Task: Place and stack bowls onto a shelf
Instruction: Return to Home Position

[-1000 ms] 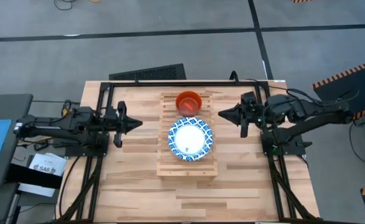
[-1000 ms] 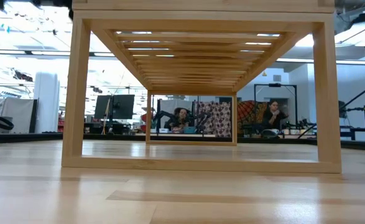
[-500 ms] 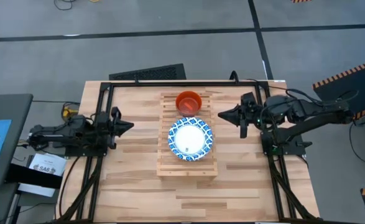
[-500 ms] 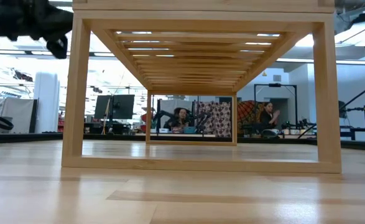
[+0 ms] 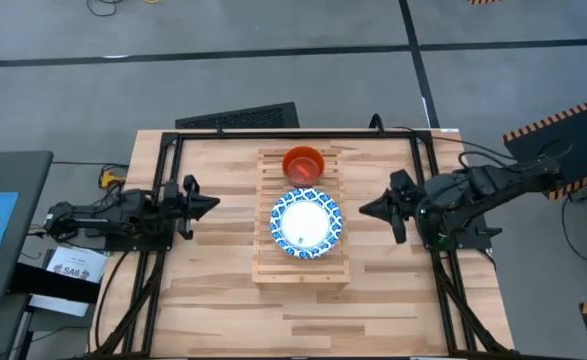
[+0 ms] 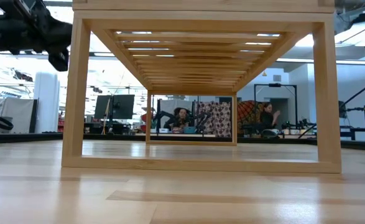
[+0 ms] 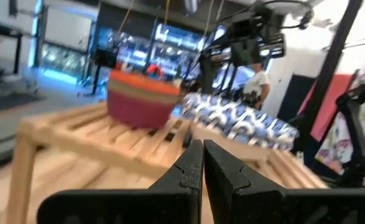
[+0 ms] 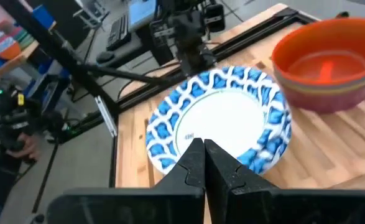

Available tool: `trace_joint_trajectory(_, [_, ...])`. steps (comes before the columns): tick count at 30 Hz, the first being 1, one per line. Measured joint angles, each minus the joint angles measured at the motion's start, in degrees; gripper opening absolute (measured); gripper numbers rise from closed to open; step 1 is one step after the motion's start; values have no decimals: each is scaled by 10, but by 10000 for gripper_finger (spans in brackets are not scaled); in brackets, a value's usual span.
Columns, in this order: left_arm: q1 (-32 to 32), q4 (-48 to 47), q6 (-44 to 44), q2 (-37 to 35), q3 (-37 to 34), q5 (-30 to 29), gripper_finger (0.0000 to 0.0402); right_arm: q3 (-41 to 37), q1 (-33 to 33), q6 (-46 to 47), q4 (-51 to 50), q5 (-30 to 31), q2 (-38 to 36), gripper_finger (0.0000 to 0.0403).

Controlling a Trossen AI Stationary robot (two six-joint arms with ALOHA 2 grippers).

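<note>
Right gripper was drawn back from the shelf, left gripper was lowered.
Both pairs of fingers were seen pressed together, empty; on pale wooden slats a round blue-patterned bowl and a glossy red bowl were set.

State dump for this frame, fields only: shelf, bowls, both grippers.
shelf: centre of the table, between the arms
red bowl: on the shelf, top of a nested stack of small bowls
patterned bowl: on the shelf, next to the red bowl
left gripper: left of the shelf, fingers shut, empty
right gripper: right of the shelf, fingers shut, empty
</note>
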Motion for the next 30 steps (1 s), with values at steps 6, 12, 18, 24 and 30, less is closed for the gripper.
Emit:
trace_joint_trajectory(6, [0,-51,-9,0,0,-10,0,-113,47,14,89,25,-56,19])
trace_joint_trajectory(12, [0,-128,-10,1,0,-7,0,-214,2,-36,182,-2,-119,19])
trace_joint_trajectory(18, [0,-126,-3,4,0,-4,0,-269,-117,-114,199,-119,-199,19])
trace_joint_trajectory(24, [0,-126,-4,4,0,-4,0,-383,-114,-102,295,-142,-299,19])
trace_joint_trajectory(30, [0,-126,-4,4,0,-4,0,-477,-90,-99,337,-125,-370,19])
